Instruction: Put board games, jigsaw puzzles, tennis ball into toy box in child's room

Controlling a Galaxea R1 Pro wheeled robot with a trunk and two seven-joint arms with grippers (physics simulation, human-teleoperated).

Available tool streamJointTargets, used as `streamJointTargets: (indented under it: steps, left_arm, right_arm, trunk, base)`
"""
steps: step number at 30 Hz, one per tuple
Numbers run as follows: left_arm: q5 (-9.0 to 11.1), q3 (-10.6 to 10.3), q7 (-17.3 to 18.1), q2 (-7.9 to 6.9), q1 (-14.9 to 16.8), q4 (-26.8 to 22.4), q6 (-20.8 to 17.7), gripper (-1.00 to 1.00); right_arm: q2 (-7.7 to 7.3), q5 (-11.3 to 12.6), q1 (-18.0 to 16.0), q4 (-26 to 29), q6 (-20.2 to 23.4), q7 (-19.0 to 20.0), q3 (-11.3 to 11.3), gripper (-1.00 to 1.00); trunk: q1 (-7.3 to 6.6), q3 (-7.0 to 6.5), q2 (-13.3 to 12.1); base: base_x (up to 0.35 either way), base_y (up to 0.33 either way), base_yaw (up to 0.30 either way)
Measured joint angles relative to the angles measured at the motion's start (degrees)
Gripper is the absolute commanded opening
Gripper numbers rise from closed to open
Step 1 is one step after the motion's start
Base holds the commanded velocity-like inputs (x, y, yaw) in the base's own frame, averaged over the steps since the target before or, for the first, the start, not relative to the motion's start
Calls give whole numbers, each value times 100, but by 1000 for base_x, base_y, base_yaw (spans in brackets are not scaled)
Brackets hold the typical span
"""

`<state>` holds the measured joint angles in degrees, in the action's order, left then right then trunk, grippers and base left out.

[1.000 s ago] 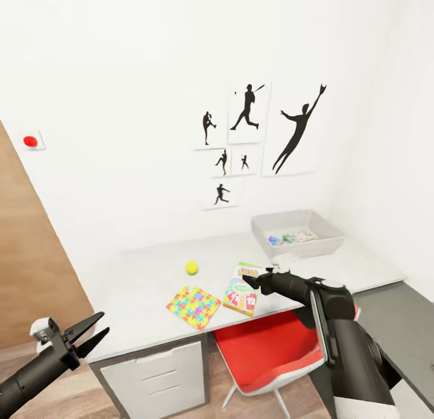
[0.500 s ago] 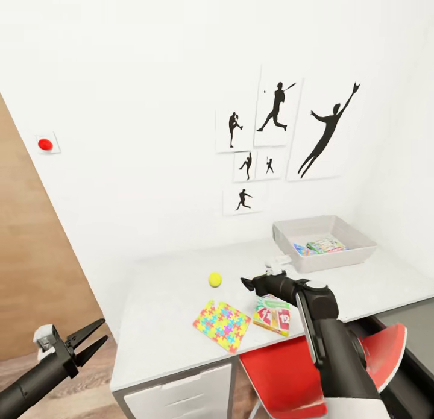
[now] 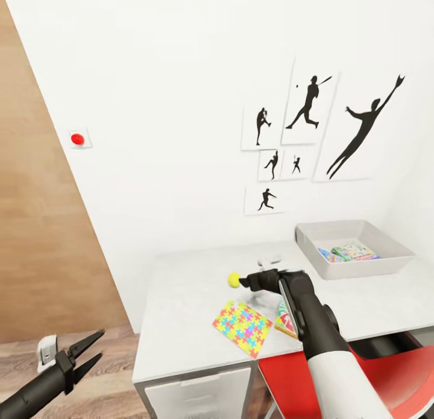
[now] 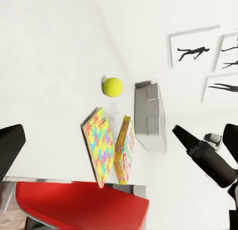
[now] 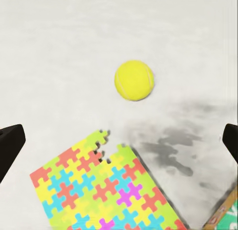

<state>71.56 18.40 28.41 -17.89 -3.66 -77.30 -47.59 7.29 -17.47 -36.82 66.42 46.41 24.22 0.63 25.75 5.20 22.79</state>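
1. Table [image 3: 193,298]: white top
2. Toy box [image 3: 337,268]: grey bin at the table's far end, printed boxes inside
3. Jigsaw puzzle [image 3: 242,327]: multicoloured sheet, near edge
4. Tennis ball [image 3: 234,279]: yellow-green, just ahead of my right gripper [image 3: 243,281], jaws spread
5. My left gripper [image 3: 90,352]: fingers parted, empty

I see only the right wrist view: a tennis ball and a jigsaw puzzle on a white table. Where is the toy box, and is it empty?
Observer: In the head view the toy box stands on the table, to the right of the right gripper.
Operator: Is it empty?
Observer: No. Some flat printed items lie inside it.
Operator: What is the left gripper doing?
Observer: The left gripper is open and holds nothing. It is low over the wood floor, left of the table.
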Motion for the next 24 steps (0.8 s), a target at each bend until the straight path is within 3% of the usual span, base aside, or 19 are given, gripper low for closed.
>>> streamJointTargets:
  steps: [5, 11, 16, 24]
  left_arm:
    - [-169, -6, -194, 32, 58, 75, 57, 100]
    - [-214, -15, -227, 45, 92, 87, 164, 100]
    - [-218, -26, -227, 48, 99, 81, 252, 100]
    - [-232, -18, -240, 41, 101, 104, 261, 100]
  right_arm:
    - [8, 67, -359, -694, -100, -583, 7, 100]
    - [-2, 110, -775, -1537, -471, -747, 127, 100]
    - [-2, 118, -907, -1839, -609, -788, 289, 100]
    - [-3, 128, -985, -2025, -654, -1117, 343, 100]
  trunk:
    - [0, 36, -1]
    - [-1, 73, 1]
    - [-3, 83, 2]
    - [2, 85, -6]
  base:
    - [0, 1, 192]
    - [53, -20, 159]
    - [242, -93, 44]
    - [264, -36, -8]
